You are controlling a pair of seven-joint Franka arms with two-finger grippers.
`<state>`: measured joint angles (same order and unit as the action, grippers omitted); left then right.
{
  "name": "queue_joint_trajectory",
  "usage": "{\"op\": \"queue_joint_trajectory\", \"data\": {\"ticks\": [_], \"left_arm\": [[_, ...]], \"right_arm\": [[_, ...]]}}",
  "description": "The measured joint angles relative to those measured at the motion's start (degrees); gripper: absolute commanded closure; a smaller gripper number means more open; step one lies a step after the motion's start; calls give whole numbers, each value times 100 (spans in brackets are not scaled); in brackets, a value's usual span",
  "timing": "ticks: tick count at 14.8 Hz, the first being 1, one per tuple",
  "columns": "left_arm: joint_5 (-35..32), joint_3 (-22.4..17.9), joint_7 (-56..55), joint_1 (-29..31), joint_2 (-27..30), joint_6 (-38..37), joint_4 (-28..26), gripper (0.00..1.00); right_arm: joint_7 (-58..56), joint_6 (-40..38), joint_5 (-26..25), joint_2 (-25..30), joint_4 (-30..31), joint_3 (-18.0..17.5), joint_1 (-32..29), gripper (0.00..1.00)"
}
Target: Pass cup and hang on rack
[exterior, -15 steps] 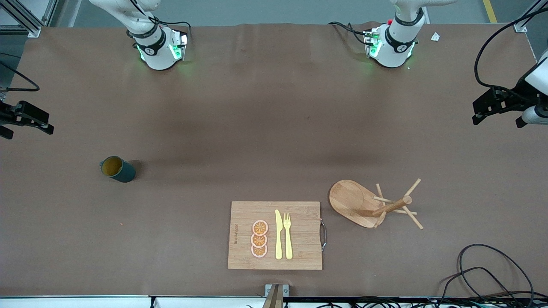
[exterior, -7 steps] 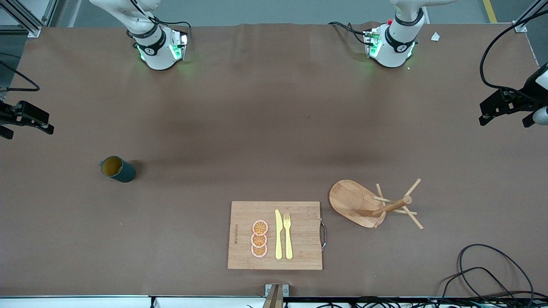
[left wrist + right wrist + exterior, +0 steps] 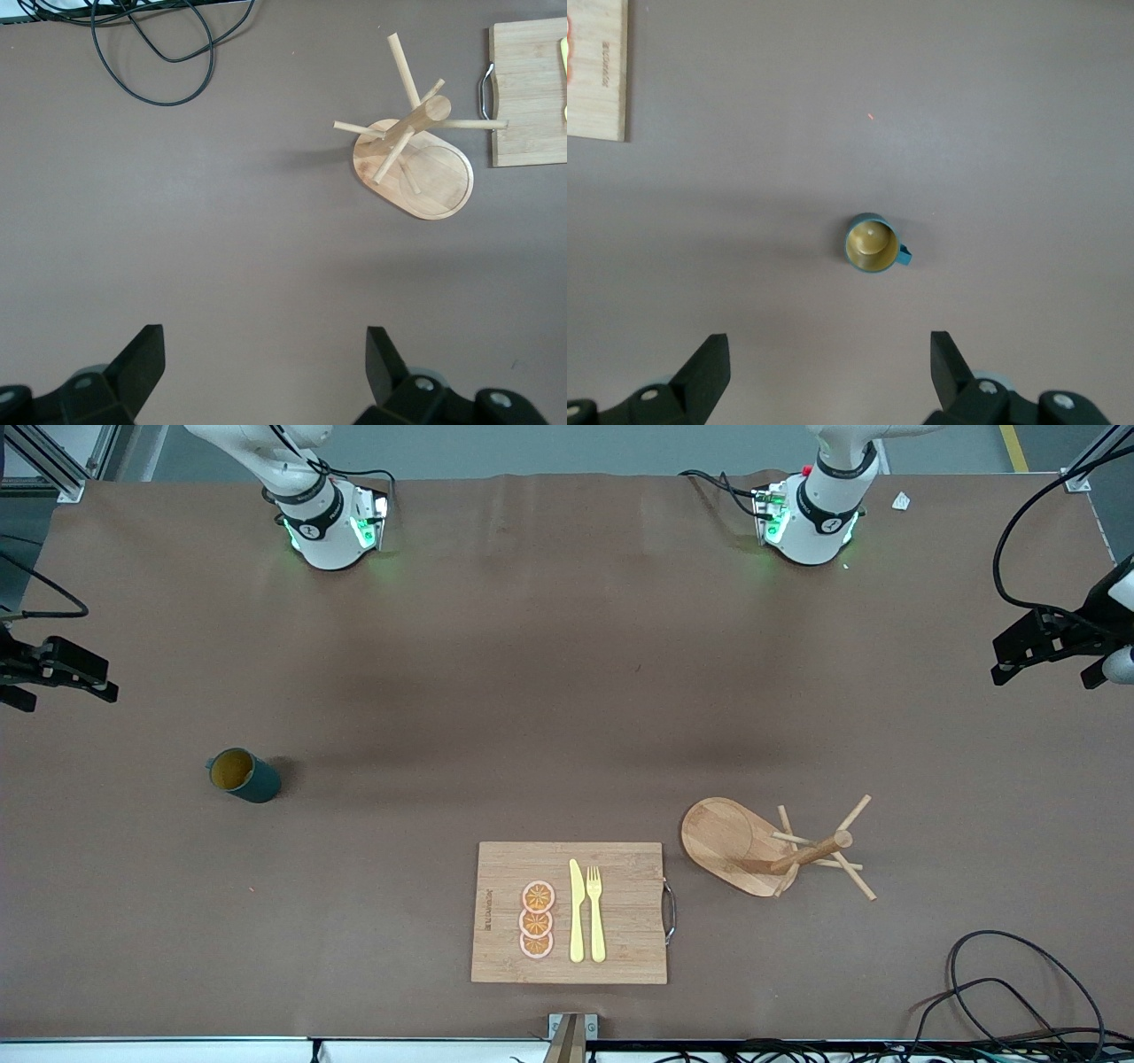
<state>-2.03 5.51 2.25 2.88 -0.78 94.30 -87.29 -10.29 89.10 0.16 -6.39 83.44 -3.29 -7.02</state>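
Table [image 3: 567, 691]: cup [image 3: 244, 775] apparently apart from spread right end effector [image 3: 58, 677]

Tabletop [image 3: 532, 691]: matt brown covering, smooth, faintly creased near the arm bases. Rack [image 3: 753, 849]: light wood, pale and unpainted, its oval base showing grain with a soft satin sheen. Cup [image 3: 244, 775]: dark teal outside, yellow-orange inside (the inner floor catches a little light in the right wrist view). Cutting board [image 3: 620, 912]: light wood with visible strip grain, fitted with a thin metal handle [image 3: 671, 911]. Knife [image 3: 576, 911] and fork [image 3: 595, 912]: pale yellow, plastic-looking, smooth. Cables [image 3: 1001, 983]: black, slightly glossy sheathing.
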Motion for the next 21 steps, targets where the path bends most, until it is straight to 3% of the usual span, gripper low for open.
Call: {"op": "queue_joint_trajectory", "data": {"ticks": [3,8,15,19,21], "left_arm": [[0,0,0,0,0,3,2,0],[0,-5,0,14,-4,24,31,0],[0,-1,-4,11,-66,24,26,0],[0,19,-6,7,-72,24,27,0],[0,19,-6,12,-72,24,27,0]], "right_arm": [[0,248,-12,-13,551,0,0,0],[0,1648,-17,41,1887,-2,0,0],[4,3182,-16,134,3222,-17,39,0],[12,4467,-14,136,4233,-17,58,0],[40,4673,-14,137,4419,-18,81,0]]}}
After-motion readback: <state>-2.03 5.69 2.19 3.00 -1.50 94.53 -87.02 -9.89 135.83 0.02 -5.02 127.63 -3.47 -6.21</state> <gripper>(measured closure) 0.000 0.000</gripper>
